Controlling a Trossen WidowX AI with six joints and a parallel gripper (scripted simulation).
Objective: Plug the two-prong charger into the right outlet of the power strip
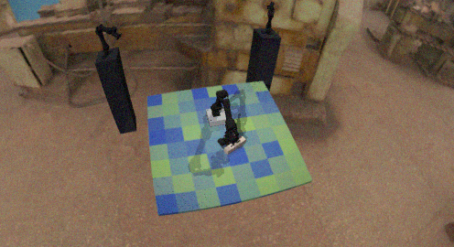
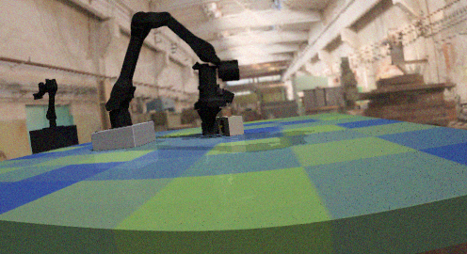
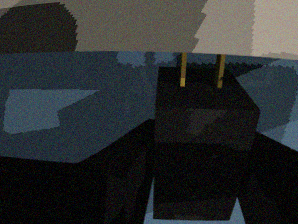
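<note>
Gripped charger meets the pale power strip prongs first

The bench point(image 1: 170, 202) point(image 2: 226, 198) spreads widest, its top patched in blue, teal and green. Two tall black pedestals point(image 1: 116, 89) point(image 1: 264, 57) stand beyond it, each bearing a small dark arm. On the bench, the black working arm point(image 1: 230, 116) point(image 2: 151, 20) rises from a whitish base block point(image 1: 215, 122) point(image 2: 142, 135), bends at a high elbow and reaches down to the power strip point(image 1: 235, 145) point(image 2: 235, 125) point(image 3: 135, 27), which lies at a slant in the top view. The gripper point(image 1: 232, 140) point(image 2: 211, 130) point(image 3: 190, 129) points downward beside the strip, closed on the dark charger point(image 3: 205, 125), with a finger at either side. Smallest are the two brass-coloured prongs point(image 3: 183, 72) point(image 3: 220, 72), parallel and aimed at the strip. In the wrist view their far ends disappear at its edge; whether they have entered the right outlet cannot be told.
</note>
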